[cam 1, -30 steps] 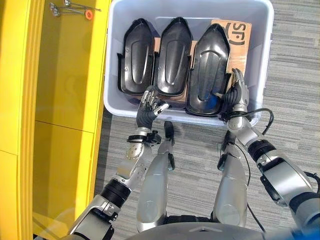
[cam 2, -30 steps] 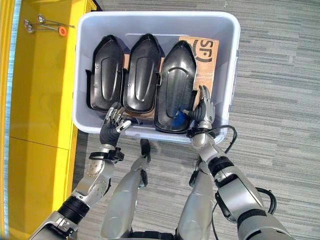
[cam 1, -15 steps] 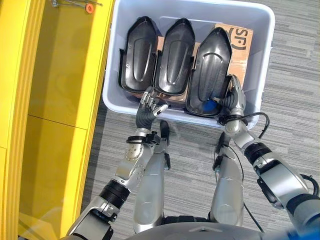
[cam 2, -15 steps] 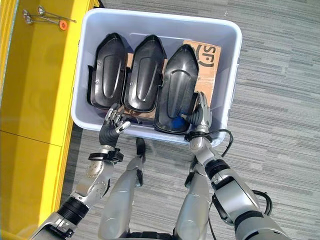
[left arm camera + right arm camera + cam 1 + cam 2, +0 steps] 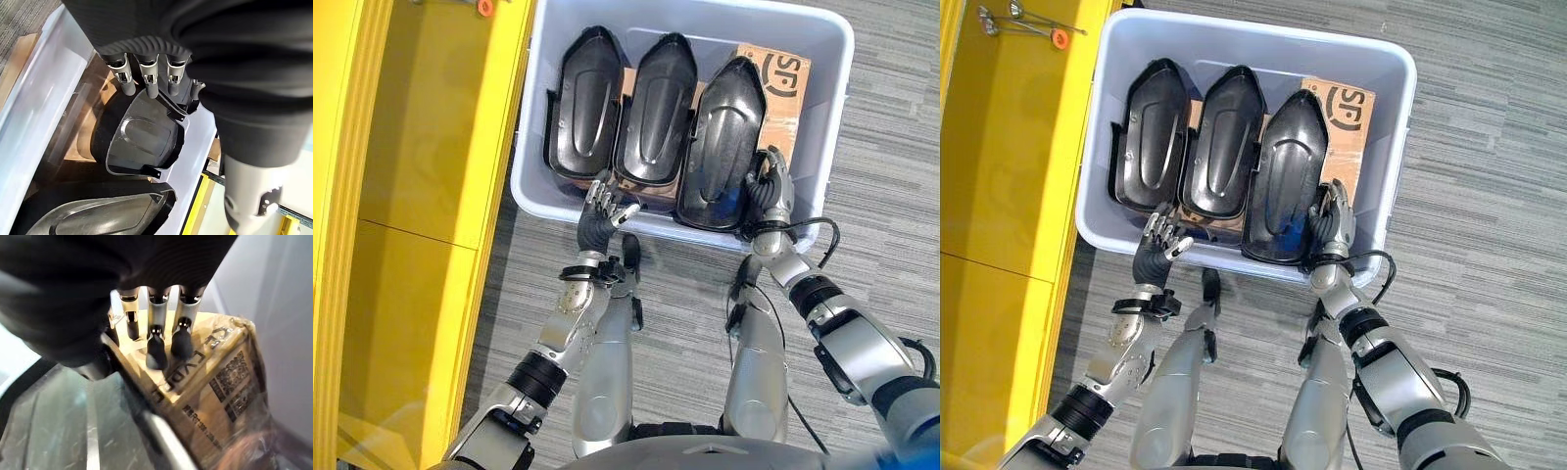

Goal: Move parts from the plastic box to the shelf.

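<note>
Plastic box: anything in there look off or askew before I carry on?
Nothing looks damaged or spilled. Three black parts lie side by side in the plastic box, the rightmost propped over a cardboard package. The right hand is at that part's edge.

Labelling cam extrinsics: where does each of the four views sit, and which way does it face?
Left eye, right eye: head, looking down at the plastic box; both arms show.
Left wrist: along the left hand at the black parts.
Right wrist: along the right hand at the cardboard box.
All share the plastic box's contents.
</note>
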Motion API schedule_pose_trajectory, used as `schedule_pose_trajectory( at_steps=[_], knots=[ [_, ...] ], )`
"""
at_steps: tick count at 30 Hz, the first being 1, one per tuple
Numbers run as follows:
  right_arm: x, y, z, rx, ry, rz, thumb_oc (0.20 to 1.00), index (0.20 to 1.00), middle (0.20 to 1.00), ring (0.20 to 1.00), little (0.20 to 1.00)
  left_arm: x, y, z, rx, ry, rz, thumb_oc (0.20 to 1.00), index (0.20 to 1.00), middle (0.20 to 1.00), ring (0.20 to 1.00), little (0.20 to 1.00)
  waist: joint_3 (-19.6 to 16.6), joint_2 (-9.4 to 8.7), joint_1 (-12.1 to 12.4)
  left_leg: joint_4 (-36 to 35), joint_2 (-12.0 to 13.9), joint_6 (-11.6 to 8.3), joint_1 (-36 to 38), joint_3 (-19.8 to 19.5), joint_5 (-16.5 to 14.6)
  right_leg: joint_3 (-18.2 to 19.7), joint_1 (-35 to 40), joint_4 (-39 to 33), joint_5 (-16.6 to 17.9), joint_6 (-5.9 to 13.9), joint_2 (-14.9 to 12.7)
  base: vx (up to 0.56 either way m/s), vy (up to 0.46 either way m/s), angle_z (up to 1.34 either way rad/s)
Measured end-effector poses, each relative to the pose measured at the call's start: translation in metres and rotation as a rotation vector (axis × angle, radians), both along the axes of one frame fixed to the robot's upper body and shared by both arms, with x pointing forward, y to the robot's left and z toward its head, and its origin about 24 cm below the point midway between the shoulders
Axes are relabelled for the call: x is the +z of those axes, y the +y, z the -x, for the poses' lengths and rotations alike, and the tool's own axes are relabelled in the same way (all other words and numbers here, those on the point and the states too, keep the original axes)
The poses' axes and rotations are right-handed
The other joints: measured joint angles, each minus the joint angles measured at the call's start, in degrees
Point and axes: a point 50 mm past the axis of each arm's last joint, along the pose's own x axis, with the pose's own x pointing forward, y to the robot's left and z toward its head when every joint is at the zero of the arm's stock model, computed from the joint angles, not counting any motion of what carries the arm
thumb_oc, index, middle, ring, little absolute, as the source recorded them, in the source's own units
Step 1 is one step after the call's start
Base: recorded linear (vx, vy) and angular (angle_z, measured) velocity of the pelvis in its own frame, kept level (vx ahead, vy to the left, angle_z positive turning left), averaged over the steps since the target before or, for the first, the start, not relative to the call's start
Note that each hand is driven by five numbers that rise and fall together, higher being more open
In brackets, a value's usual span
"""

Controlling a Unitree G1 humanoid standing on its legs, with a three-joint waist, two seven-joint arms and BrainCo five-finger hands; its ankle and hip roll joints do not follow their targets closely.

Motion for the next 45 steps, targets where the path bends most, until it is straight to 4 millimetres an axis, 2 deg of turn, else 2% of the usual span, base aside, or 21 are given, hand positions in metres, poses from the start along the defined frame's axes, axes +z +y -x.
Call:
schedule_pose_trajectory(
  at_steps=[15, 24, 26, 30, 39, 45],
  knots=[
    [0.001, 0.002, 0.000, 0.001, -0.009, -0.052, 0.200, 0.200, 0.200, 0.200, 0.200, 0.000, 0.001, 0.000, 0.004, -0.001, 0.000, 1.000, 1.000, 1.000, 1.000, 1.000, 0.0, -0.03, 0.0, 0.2, 0.2, -0.26, -0.3, 0.0, 0.2, -0.1, -0.2, 0.2, -0.1, -0.07, 0.2, 0.00, -0.001, 0.00],
    [0.014, 0.012, 0.009, 0.106, -0.060, -0.341, 0.200, 0.200, 0.200, 0.200, 0.200, 0.002, 0.007, -0.002, 0.034, -0.006, 0.006, 1.000, 1.000, 1.000, 1.000, 1.000, 0.3, -0.42, -0.3, 0.2, 0.3, -0.23, -0.2, 0.0, 0.2, -0.1, -0.2, 0.1, -0.1, -0.07, 0.3, 0.00, -0.003, 0.00],
    [0.012, 0.015, 0.014, 0.133, -0.066, -0.393, 0.200, 0.200, 0.200, 0.200, 0.200, 0.005, 0.012, -0.004, 0.061, -0.010, 0.012, 1.000, 1.000, 1.000, 1.000, 1.000, 0.8, -1.25, -0.3, 0.2, 0.4, -0.22, -0.1, 0.2, 0.2, 0.0, -0.2, 0.1, -0.1, -0.07, 0.4, 0.00, -0.031, -0.04],
    [0.026, 0.020, 0.028, 0.227, -0.137, -0.564, 0.200, 0.200, 0.200, 0.200, 0.200, 0.005, 0.019, -0.004, 0.075, -0.009, -0.008, 1.000, 1.000, 1.000, 1.000, 1.000, 2.0, -3.03, -0.6, 0.2, 0.5, -0.23, 1.7, 0.2, 0.0, -0.1, 1.8, -0.2, -0.1, -0.02, 0.5, -0.01, -0.048, 0.00],
    [0.025, 0.022, 0.039, 0.280, -0.146, -0.660, 0.200, 0.200, 0.200, 0.200, 0.200, 0.001, 0.026, -0.002, 0.100, 0.008, -0.009, 1.000, 1.000, 1.000, 1.000, 1.000, 2.4, -3.60, -0.8, 0.5, 0.5, -0.12, 3.8, 0.6, -0.3, 0.2, 4.2, -1.1, 0.3, 0.01, 0.6, 0.00, -0.012, -0.01],
    [0.032, 0.020, 0.041, 0.293, -0.189, -0.700, 0.200, 0.200, 0.200, 0.200, 0.200, -0.003, 0.028, 0.001, 0.105, 0.024, -0.011, 1.000, 1.000, 1.000, 1.000, 1.000, 2.5, -3.70, -0.7, 1.0, 0.5, 0.07, 5.1, 1.0, -1.1, 0.4, 5.7, -1.8, 0.5, 0.07, 0.6, 0.00, -0.006, -0.02]
  ],
)
